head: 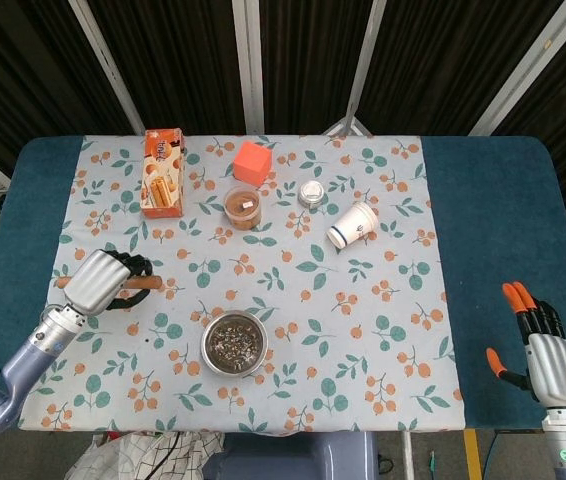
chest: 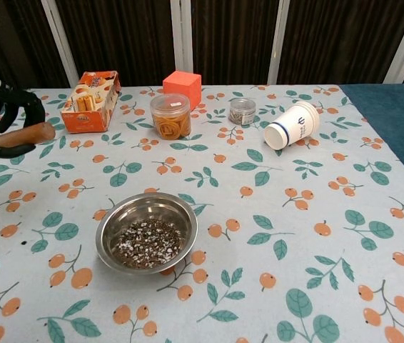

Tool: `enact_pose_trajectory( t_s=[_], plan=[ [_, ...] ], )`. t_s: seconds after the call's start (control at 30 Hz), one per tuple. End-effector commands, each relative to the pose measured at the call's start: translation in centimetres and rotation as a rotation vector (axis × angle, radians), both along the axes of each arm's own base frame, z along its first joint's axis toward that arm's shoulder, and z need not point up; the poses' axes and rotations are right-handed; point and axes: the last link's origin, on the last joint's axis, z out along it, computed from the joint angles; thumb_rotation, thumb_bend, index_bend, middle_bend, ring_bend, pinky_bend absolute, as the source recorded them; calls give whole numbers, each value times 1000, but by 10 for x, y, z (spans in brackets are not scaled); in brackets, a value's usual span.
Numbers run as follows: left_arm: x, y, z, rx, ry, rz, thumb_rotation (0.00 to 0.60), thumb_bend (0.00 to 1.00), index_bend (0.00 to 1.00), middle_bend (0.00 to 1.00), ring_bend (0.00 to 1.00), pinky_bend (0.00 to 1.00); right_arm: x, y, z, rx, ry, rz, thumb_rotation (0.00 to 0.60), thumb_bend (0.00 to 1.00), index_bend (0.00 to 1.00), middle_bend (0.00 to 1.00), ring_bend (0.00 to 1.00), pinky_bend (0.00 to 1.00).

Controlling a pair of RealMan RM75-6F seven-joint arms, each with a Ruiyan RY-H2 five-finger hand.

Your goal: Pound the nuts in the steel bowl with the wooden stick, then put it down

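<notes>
The left hand (head: 100, 281) is at the left side of the table, over the flowered cloth (head: 393, 300), with its dark fingers (chest: 13, 100) wrapped around the wooden stick (chest: 23, 134). The stick lies close to level, its long axis running left to right across the scene; one rounded end points right, toward the middle of the table, and the other end pokes out on the left side of the hand. The stick is held up off the cloth. The steel bowl (head: 234, 344) sits to the right of the hand and nearer the front edge, well apart from the stick, with the broken nuts (chest: 146, 242) spread over its bottom. Along the far side of the cloth stand a snack box (head: 163, 171), an orange block (head: 252, 160), a clear tub (head: 243, 207) with brown contents, a small tin (head: 311, 194), and a paper cup (head: 353, 224) lying on its side with its mouth toward the far right. The right hand (head: 543, 352) is at the near right beyond the cloth, fingers straight and apart, holding nothing.
</notes>
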Motion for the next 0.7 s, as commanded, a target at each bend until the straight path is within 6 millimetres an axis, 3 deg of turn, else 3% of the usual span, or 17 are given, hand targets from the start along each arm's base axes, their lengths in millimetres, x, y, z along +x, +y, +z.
enact_pose_trajectory(
  t_s=[0.03,0.33,0.47,0.7],
  plan=[
    [-15,-3,-15,-2,80,32,600,831,666,809,635,734,0,0,0,2,-1,-2,600,367,0,0,0,0],
    [-18,-6,-44,-18,58,99,600,803,655,781,618,734,0,0,0,3,-2,-4,600,367,0,0,0,0],
    [-15,-8,-51,-10,39,105,600,733,628,743,583,716,0,0,0,4,-2,-3,600,367,0,0,0,0],
    [-11,-10,-54,4,-10,135,600,526,412,486,360,471,1,1,0,4,0,1,600,367,0,0,0,0]
  ],
)
